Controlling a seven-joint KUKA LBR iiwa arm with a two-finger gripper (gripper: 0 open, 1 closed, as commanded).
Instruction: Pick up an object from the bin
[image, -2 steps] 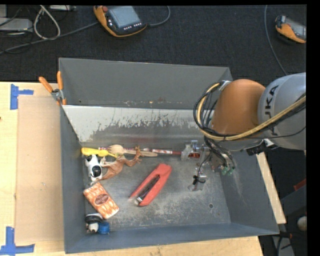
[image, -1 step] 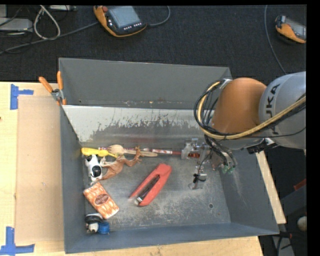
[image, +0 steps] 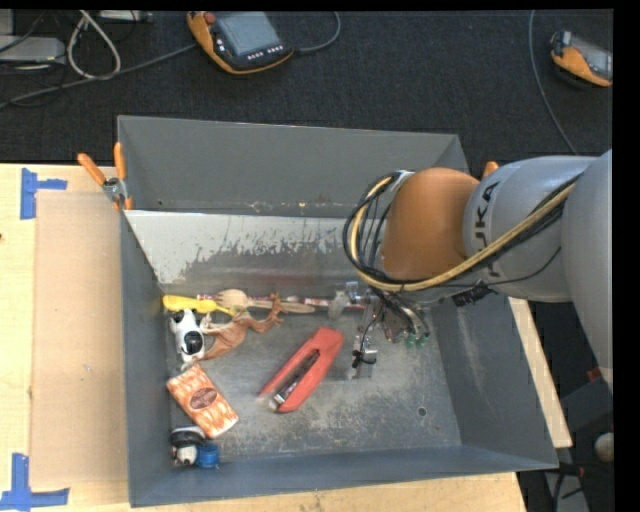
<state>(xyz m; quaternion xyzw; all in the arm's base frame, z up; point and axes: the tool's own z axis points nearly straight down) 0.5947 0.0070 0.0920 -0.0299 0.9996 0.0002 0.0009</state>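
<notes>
Jaws are hanging just below the arm's orange cover (image: 425, 225), near the middle of the bin (image: 290, 170). You cannot tell whether they are wide or narrow, because the cover and its cables are hiding most of them from above. They are sitting just right of the upper end of a red tool (image: 303, 370), a long flat piece lying slantwise on the bin floor.

That red tool is looking like the likeliest pick, since it is lying alone with bare floor around it and its length is offering an easy pinch across the narrow side.

Further left, a small heap is crowding the wall: a yellow strip (image: 188, 302), a tan figure (image: 248, 318) and a black-and-white toy (image: 188, 338). Nearer the front, an orange packet (image: 202, 398) and a blue piece (image: 205, 457) are lying apart from the heap.

You are probably looking at an approach, with the grasp itself not yet made.
</notes>
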